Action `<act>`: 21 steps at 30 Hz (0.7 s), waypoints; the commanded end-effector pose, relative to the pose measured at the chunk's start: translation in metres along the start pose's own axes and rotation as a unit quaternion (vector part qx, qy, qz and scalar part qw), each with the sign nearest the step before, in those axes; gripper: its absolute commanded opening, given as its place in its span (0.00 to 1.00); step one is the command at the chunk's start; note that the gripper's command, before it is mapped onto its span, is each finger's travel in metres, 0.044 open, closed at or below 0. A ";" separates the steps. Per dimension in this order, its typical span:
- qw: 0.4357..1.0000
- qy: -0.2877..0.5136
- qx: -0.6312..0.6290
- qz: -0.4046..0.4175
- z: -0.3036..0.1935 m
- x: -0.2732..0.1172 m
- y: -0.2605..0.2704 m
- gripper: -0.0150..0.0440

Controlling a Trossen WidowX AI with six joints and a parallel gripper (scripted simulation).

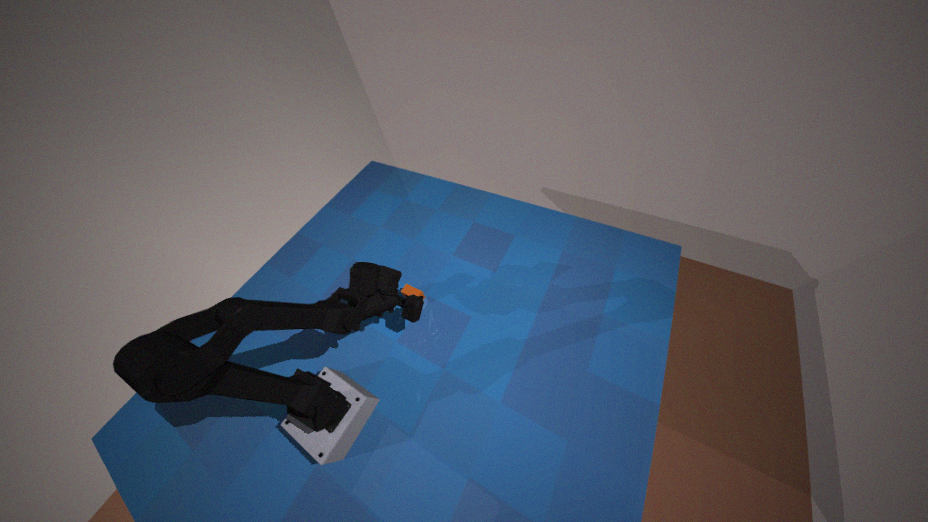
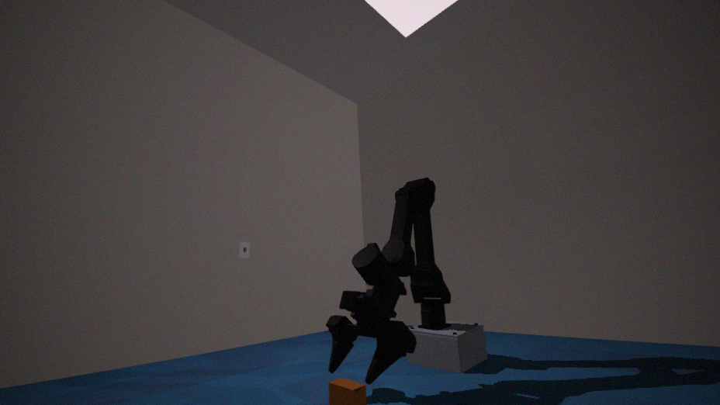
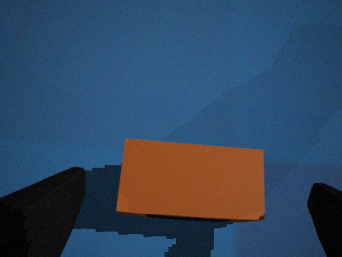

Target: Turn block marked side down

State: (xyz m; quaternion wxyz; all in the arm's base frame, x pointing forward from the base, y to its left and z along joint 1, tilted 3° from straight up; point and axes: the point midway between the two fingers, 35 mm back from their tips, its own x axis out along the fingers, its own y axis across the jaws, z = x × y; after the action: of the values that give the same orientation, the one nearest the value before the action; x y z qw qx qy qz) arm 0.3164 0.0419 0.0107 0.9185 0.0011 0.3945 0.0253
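The orange block (image 1: 412,290) (image 2: 346,392) (image 3: 192,180) rests on the blue patchwork table (image 1: 584,337) (image 2: 150,382) (image 3: 99,74). In the wrist view its upper face is plain orange, with a thin dark strip along its lower edge. I cannot tell whether that strip is the mark or shade. My gripper (image 2: 350,377) (image 3: 202,188) is open and empty. Its fingertips are above the block in the exterior view, and stand wide to the left and right of it in the wrist view. In the top view the gripper partly hides the block.
The arm's pale grey base (image 1: 356,422) (image 2: 443,350) stands on the table behind the gripper in the exterior view. The arm's dark shadow lies across the table. The table's far edge and a brown surface (image 1: 733,350) beyond its right side show in the top view.
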 end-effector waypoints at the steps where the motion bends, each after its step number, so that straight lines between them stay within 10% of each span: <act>1: 0.999 0.038 0.007 0.005 0.015 -0.034 0.000 1.00; 11: 0.999 0.041 0.007 0.005 0.016 -0.034 0.000 1.00; 21: 0.978 0.209 0.001 0.004 0.045 -0.026 0.001 1.00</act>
State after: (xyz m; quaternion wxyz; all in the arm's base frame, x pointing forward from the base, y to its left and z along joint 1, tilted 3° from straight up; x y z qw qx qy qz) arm 0.3180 0.0420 0.0483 0.8560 0.0011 0.5164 0.0256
